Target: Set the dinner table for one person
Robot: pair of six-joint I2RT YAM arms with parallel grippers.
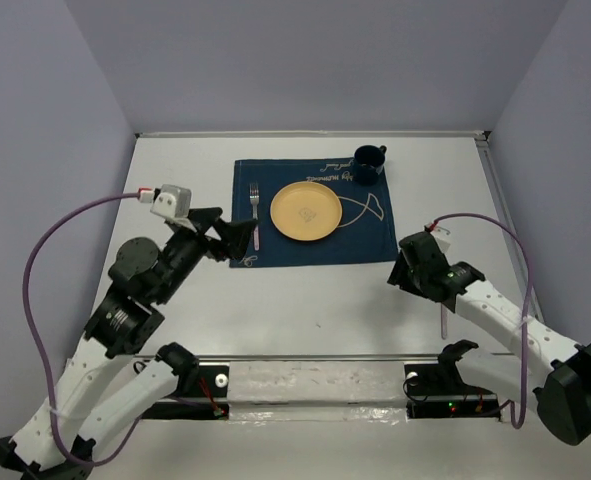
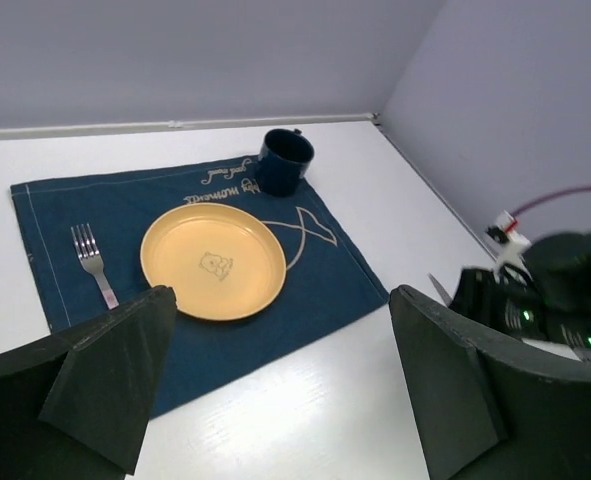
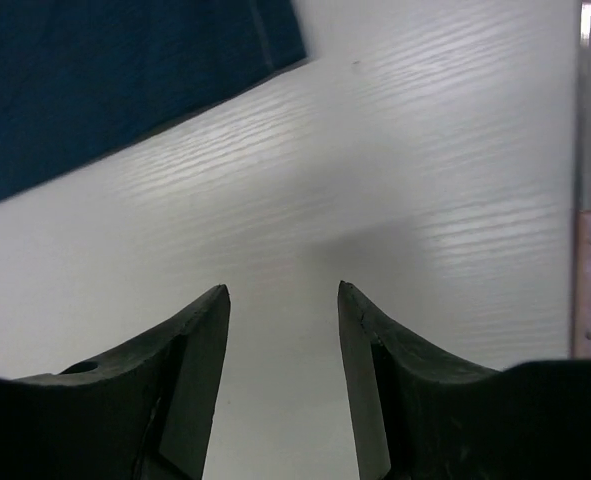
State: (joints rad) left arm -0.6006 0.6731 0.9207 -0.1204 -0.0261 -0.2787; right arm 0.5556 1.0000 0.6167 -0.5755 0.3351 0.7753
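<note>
Right gripper (image 3: 281,290) is hovering spread toward the dinner table's (image 1: 295,310) right edge, needing centring over the knife (image 1: 442,322); left gripper (image 2: 282,300) is gaping.

Finishes I made out remotely
The dinner table (image 3: 375,200) looked matt white with a faint wood-like grain; the placemat (image 2: 325,285) was navy cloth, hem stitched. I saw a shiny metal fork (image 2: 93,262), a smooth yellow plate (image 2: 213,262) with soft sheen, a glossy dark mug (image 2: 285,162), and matt black plastic on the right gripper (image 3: 281,290).
</note>
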